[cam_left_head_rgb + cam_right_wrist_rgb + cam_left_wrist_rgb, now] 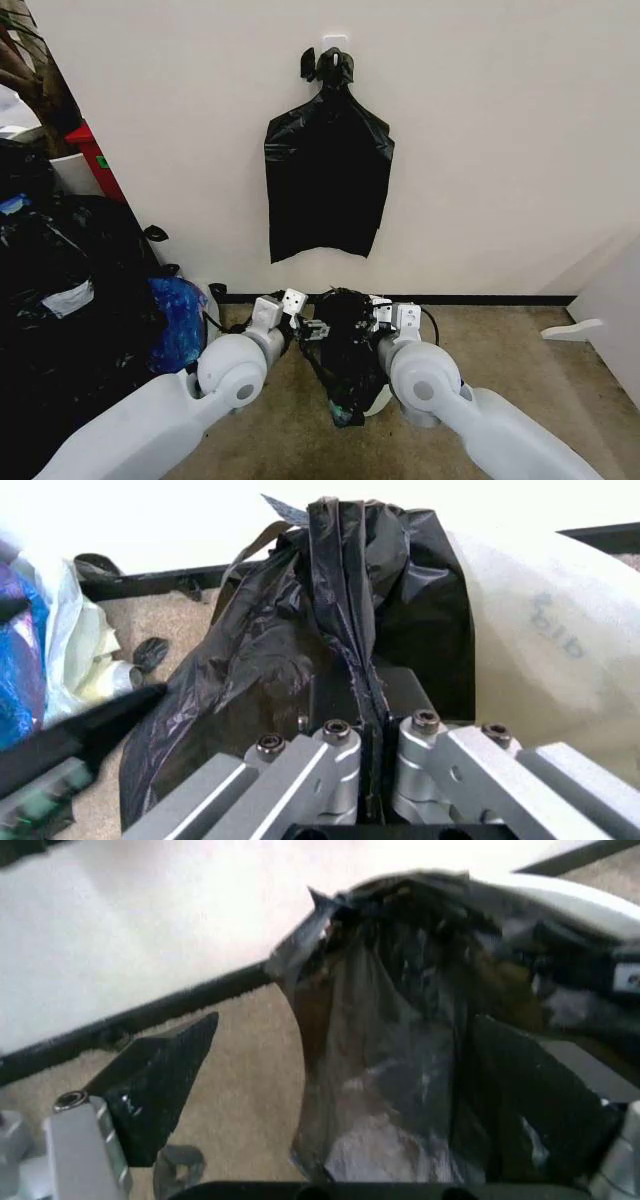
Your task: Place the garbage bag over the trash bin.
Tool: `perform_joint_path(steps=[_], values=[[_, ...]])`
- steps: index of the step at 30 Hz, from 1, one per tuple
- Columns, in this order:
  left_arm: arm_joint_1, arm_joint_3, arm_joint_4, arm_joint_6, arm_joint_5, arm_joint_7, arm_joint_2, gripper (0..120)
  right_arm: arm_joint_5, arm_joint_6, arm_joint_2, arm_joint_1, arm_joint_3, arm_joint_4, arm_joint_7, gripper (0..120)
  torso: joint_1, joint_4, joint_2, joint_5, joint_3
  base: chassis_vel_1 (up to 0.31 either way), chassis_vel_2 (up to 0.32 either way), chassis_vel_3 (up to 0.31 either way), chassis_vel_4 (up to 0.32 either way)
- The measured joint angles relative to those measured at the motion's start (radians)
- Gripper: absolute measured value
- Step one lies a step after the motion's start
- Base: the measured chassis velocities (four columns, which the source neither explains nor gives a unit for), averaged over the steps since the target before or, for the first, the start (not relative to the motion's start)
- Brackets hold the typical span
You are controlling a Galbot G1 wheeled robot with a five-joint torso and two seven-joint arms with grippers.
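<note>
below, beige carpet (520, 360) meets white wall (500, 150).

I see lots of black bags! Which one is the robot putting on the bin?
Look below the flat black bunch hanging on the wall. The garbage bag is the crinkly one draped over the trash bin, between both grippers, the right gripper pinching it, away from the heap.

The garbage bag (345, 350) covers only part of the trash bin (378, 402), leaving a broad white side bare. The left claw (312, 330) is wide open, gripping nothing.
</note>
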Motion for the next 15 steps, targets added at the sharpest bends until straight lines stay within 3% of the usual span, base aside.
perform_joint_path(steps=[15], values=[[-0.021, 0.048, 0.080, -0.005, -0.012, -0.006, -0.050, 100, -0.001, 0.000, 0.000, 0.005, -0.011, -0.001, -0.001, 0, 0.000, 0.0000, 0.000, 0.0000, 0.000, 0.000, 0.000, 0.000, 0.000]])
